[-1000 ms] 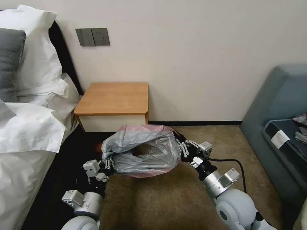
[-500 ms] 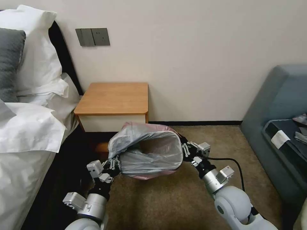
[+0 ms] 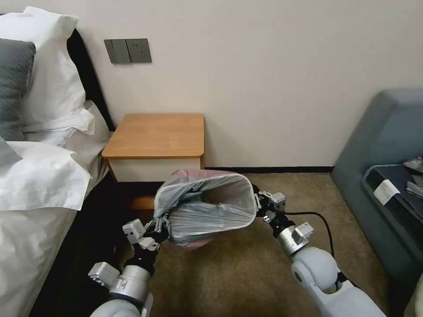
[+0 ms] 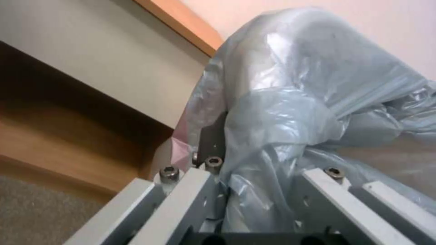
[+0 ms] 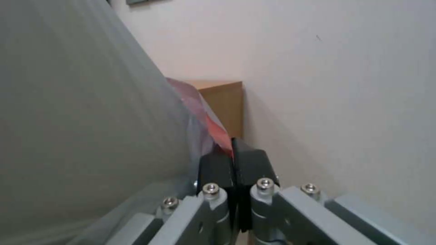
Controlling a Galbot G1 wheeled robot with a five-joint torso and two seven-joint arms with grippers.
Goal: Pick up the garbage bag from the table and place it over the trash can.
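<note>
Above the carpet (image 3: 229, 273) just in front of the table (image 3: 156, 136), the trash can (image 3: 227, 193) is being held up w/ the garbage bag (image 3: 207, 218) being stretched over its mouth, both arms working on it. Far left, white bed linen (image 3: 39, 176) is lying beside the table; the table top is sitting bare.

L gripper (image 3: 162, 222) is clamping a bunched fold of the bag at the can's left side, low near the rim. In the left wrist view, grey plastic (image 4: 291, 112) is wadding up between the fingers (image 4: 200, 177) and a pink edge is peeking out beside them, w/ the table's white drawer front behind.

Mid-frame, the bag is draping over the rim, pink edge showing at the back and below the front; grey film of the bag is showing thru the opening.

R gripper (image 3: 257, 203) is pinching the bag at the can's right side. In the right wrist view its black pads (image 5: 217, 166) are pressing tight together on the pink edge, w/ taut grey film (image 5: 81, 119) running away from them. Far right, a grey-blue sofa (image 3: 383, 145) is sitting well apart.
</note>
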